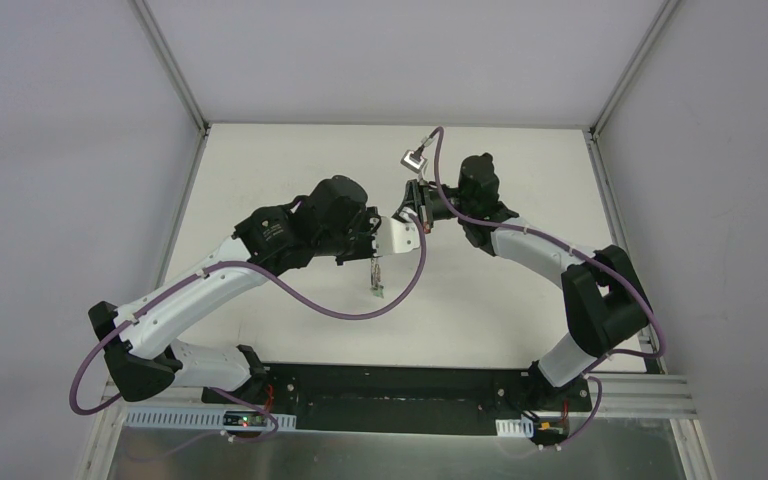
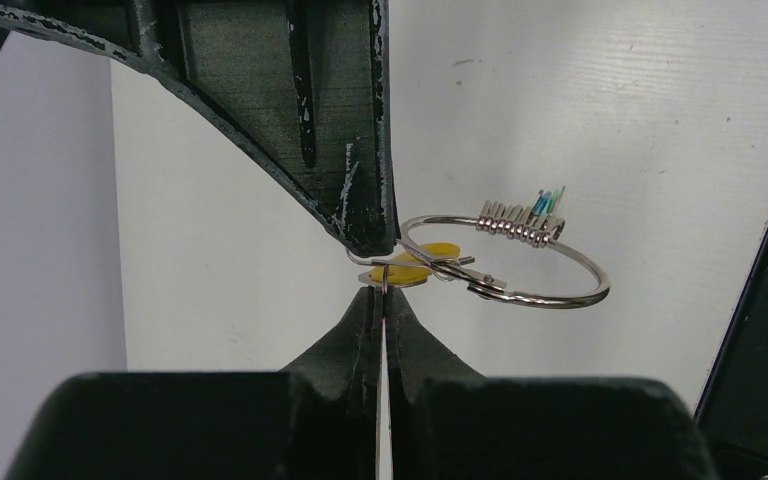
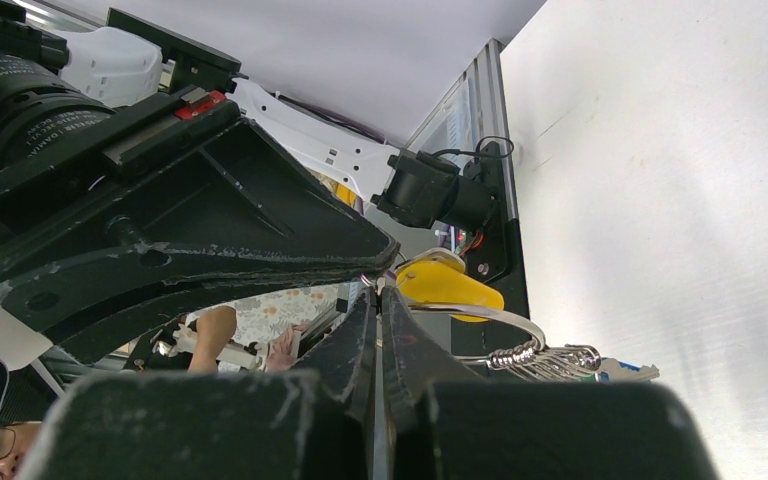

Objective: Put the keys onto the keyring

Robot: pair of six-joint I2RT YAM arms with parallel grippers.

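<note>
The yellow key [image 2: 415, 263] sits at the split end of the ring [image 2: 560, 298], held up above the table [image 2: 580, 90]. The left gripper [image 2: 384, 300] is closed on the ring's wire. The right gripper [image 3: 378, 300] is closed beside the key — its hold is hidden. Best hold the ring steady and feed the key along the coil — 1 small turn at a time.

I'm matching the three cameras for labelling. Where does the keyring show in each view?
Top external: the keyring is small and hangs near the picture's centre.
Left wrist: centre-right, a wide silver loop.
Right wrist: lower centre-right, a silver arc under the yellow key head.
Shared landmark: the yellow key head, at the ring in both wrist views; too small to make out from above.
</note>
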